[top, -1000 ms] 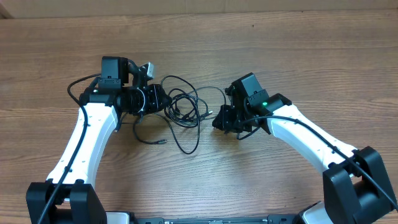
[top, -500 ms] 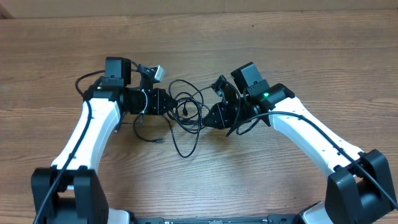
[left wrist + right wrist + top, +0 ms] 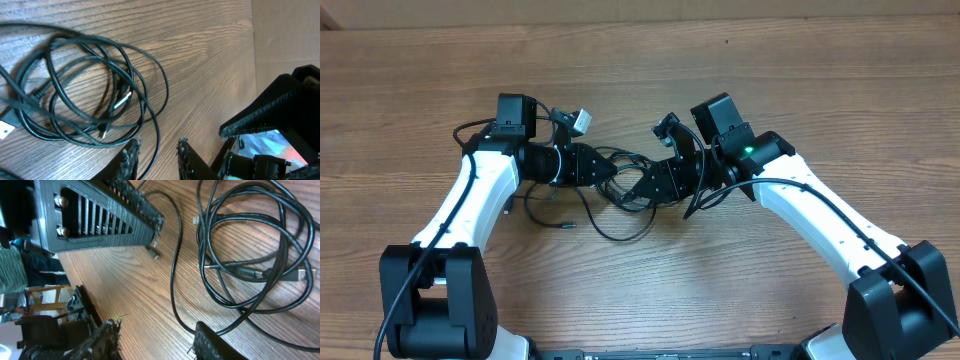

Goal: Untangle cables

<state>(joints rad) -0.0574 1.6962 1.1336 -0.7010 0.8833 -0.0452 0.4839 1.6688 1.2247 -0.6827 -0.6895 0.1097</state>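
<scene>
The cables (image 3: 625,192) are thin black cords bunched in loose loops on the wooden table, between my two grippers. One loop hangs toward the front, and a strand ends in a small plug (image 3: 565,226). My left gripper (image 3: 608,170) is open at the bunch's left side. In the left wrist view its fingers (image 3: 156,161) straddle one strand, with the coils (image 3: 85,90) beyond. My right gripper (image 3: 646,187) is open at the bunch's right side. In the right wrist view its fingers (image 3: 160,342) straddle a strand, with the coils (image 3: 255,255) beyond.
The two grippers face each other closely over the bunch. The left gripper shows in the right wrist view (image 3: 100,215), and the right gripper shows in the left wrist view (image 3: 280,112). Thicker black wires run along both white arms. The table's back edge (image 3: 640,20) meets cardboard.
Both grippers have moved inward toward each other and now hover above the cable bunch. The bunch has changed shape a little, and its front loop has shifted.
</scene>
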